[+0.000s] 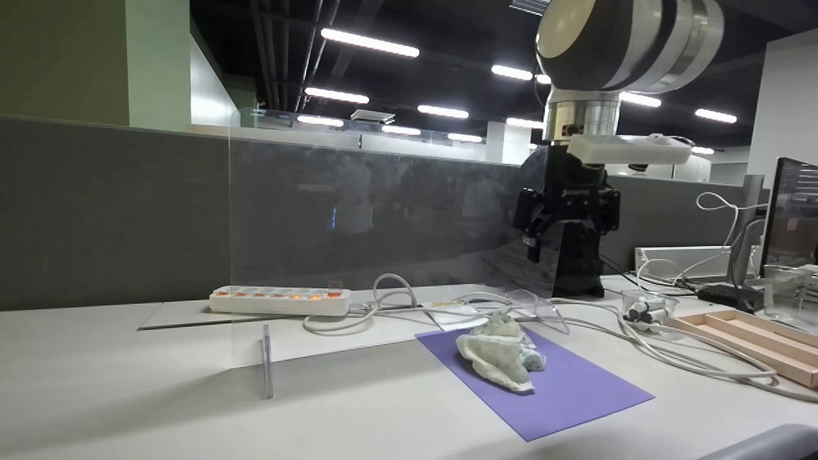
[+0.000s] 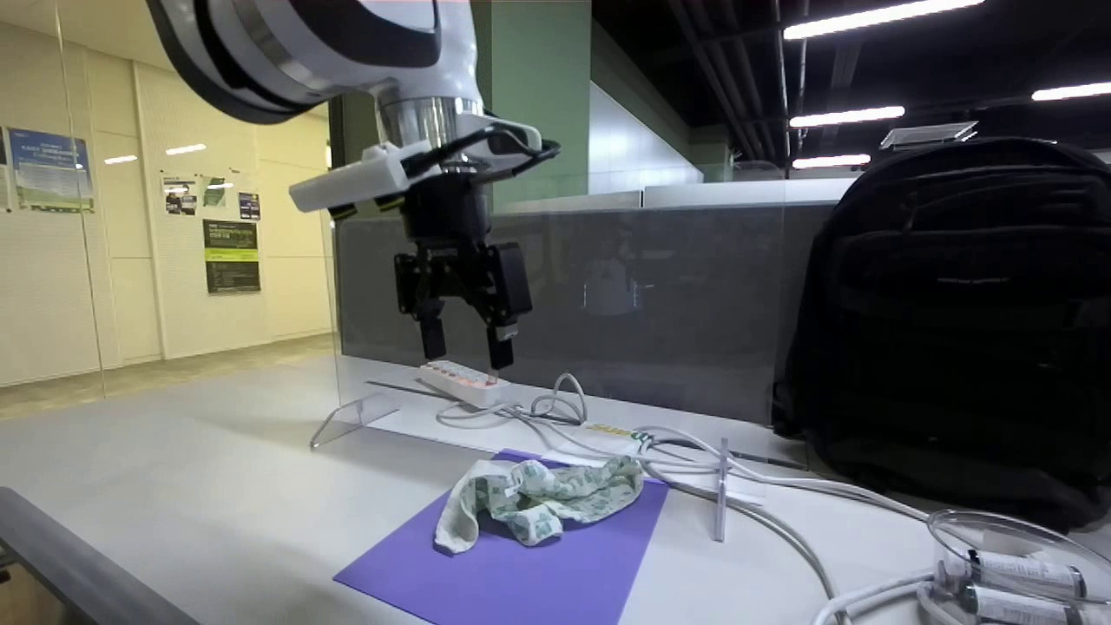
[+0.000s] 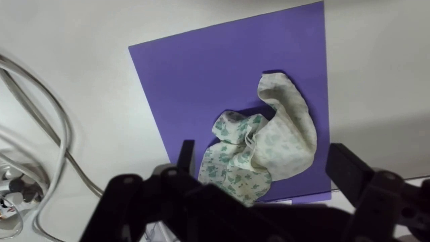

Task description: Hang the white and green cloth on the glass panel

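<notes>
Cloth [image 3: 285,148] partly hidden in wrist view

There was one cloth [image 3: 265,148], one purple mat [image 3: 208,74], and one glass panel [image 1: 390,230] with two feet [image 2: 721,490]. One robot arm [image 1: 632,45] carried one gripper [image 2: 467,350] with two fingers [image 2: 501,349]. There was one power strip [image 1: 281,305], one backpack [image 2: 955,347], one beige tray [image 1: 760,338] and one screen [image 1: 792,217]. There were two clear tubs [image 1: 783,300], one with at least two small cylinders [image 2: 1028,573]. The cables [image 3: 63,144] were too tangled to count.

ROBOTIQ [image 1: 576,192] on housing [image 1: 583,202] above fingers [image 1: 534,250]
</notes>
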Motion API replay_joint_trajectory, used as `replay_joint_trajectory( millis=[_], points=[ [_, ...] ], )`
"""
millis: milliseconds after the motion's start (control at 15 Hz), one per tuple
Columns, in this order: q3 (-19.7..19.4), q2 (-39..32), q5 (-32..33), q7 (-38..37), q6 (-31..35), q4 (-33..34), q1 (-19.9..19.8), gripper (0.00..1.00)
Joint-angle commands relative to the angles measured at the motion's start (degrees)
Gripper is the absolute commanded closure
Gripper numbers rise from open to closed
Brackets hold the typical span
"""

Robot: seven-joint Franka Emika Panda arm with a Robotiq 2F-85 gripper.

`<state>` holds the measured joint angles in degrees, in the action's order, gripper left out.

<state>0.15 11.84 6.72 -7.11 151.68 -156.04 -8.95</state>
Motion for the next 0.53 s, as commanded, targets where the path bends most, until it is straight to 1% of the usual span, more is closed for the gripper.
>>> replay_joint_trajectory(
  millis=[0, 200, 333, 467],
  points=[
    [1.57, -6.0, 4.67, -5.17, 4.29, 2.63, 0.34, 0.0],
    [1.27, -10.31, 6.19, -7.24, 5.44, 4.95, 1.04, 0.0],
    [0.26, -13.21, 5.49, -7.12, 4.92, 6.77, 1.75, 0.0],
    [-0.77, -16.39, 2.9, -5.33, 3.69, 8.88, 2.4, 0.0]
  ],
)
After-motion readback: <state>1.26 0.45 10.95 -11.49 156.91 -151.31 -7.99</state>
